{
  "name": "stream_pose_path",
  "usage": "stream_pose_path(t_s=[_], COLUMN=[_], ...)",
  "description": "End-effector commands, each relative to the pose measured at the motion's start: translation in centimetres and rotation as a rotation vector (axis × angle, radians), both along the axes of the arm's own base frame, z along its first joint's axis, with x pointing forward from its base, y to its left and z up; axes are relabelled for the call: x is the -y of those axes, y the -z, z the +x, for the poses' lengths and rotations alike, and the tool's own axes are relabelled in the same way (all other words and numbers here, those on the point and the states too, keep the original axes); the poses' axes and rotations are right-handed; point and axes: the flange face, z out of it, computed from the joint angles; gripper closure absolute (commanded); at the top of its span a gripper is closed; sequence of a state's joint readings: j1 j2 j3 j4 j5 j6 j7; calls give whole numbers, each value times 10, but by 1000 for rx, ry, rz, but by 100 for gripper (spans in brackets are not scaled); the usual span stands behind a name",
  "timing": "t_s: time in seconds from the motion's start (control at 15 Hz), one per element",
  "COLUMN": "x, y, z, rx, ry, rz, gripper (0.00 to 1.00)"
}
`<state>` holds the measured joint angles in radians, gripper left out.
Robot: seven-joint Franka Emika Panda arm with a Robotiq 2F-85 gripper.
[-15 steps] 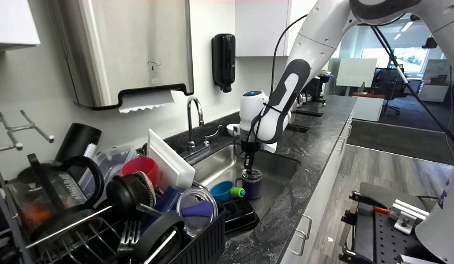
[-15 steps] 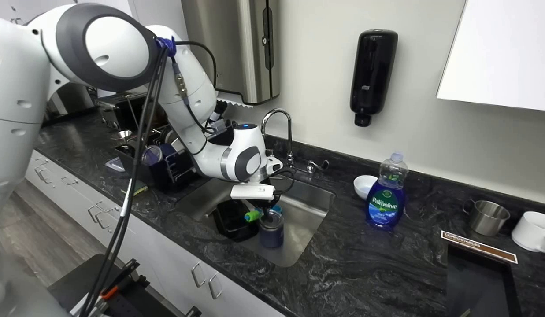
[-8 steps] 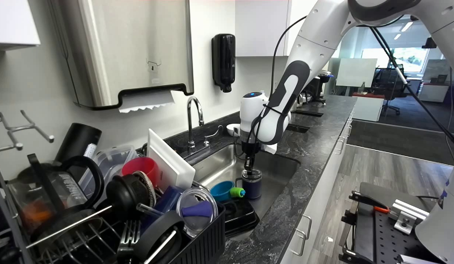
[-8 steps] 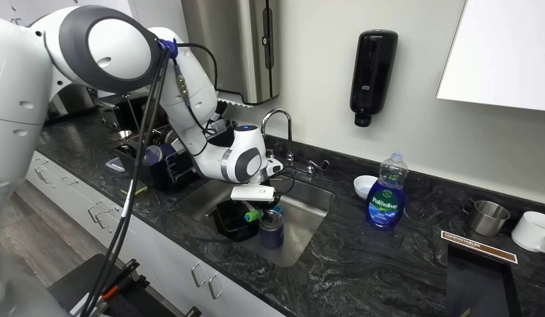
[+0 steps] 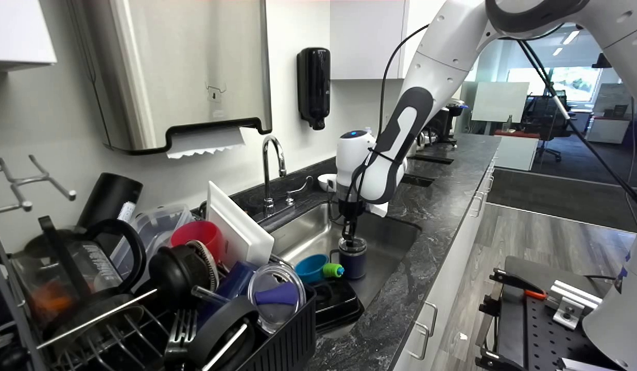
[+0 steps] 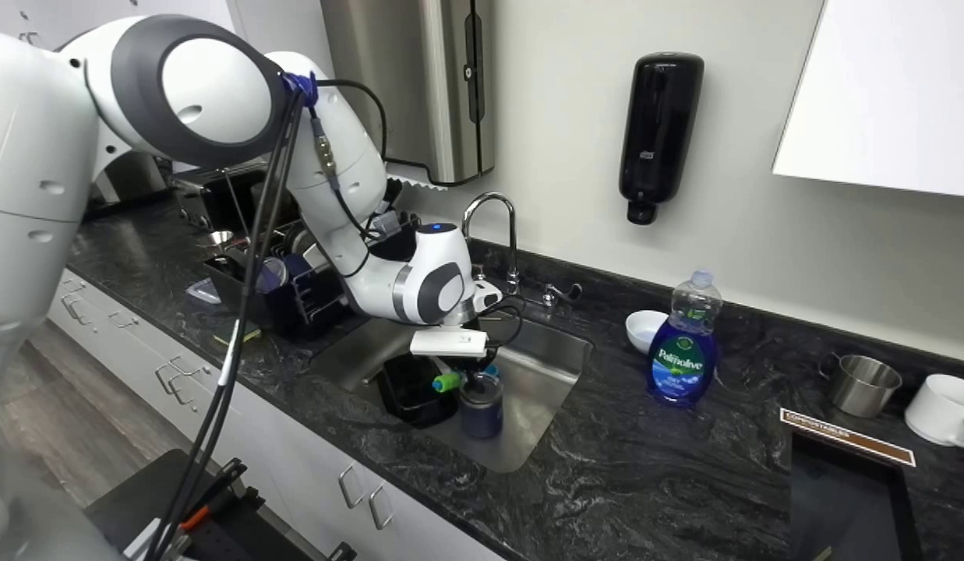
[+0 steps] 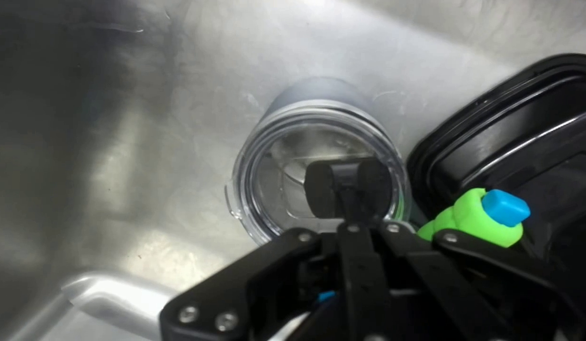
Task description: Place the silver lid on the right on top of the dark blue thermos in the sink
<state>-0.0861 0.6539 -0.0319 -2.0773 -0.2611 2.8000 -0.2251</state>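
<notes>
**Lid sits on the thermos, nothing held by the gripper**

The lid lies over the mouth of the thermos, which stands upright in the sink. It looks clear and rimmed rather than metal, so I judge it light, stiff plastic: unlikely to bend, apt to slide if wet, and liable to crack or scuff only under a hard shove. For a fresh hold, the outer rim would be the place, taken across its full width; the flat face offers little to pinch. The gripper is at its narrowest, jaws together with nothing between them, down over the lid's face and off its centre in the wrist view. Whether it bears on the lid or hangs just above, I cannot tell.

Being round, the lid has no long axis across its face. It lies flat, its central axis running up and down in line with the tall axis of the thermos. A small clear tab seems to stand out at the left of the rim in the wrist view. The lid looks about level, though a slight tilt is hard to rule out. Placing seems all but done; a gentle push near the centre should seat it
</notes>
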Motion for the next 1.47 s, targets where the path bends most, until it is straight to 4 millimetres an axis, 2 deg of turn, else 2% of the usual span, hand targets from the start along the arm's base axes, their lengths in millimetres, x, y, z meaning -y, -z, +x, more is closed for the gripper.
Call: stream_pose_path(t_s=[0.0, 1.4], x=[4, 2], y=[11, 27], z=[5, 9], rx=[10, 9], ry=[-9, -4], rz=[3, -17], gripper=[100, 100])
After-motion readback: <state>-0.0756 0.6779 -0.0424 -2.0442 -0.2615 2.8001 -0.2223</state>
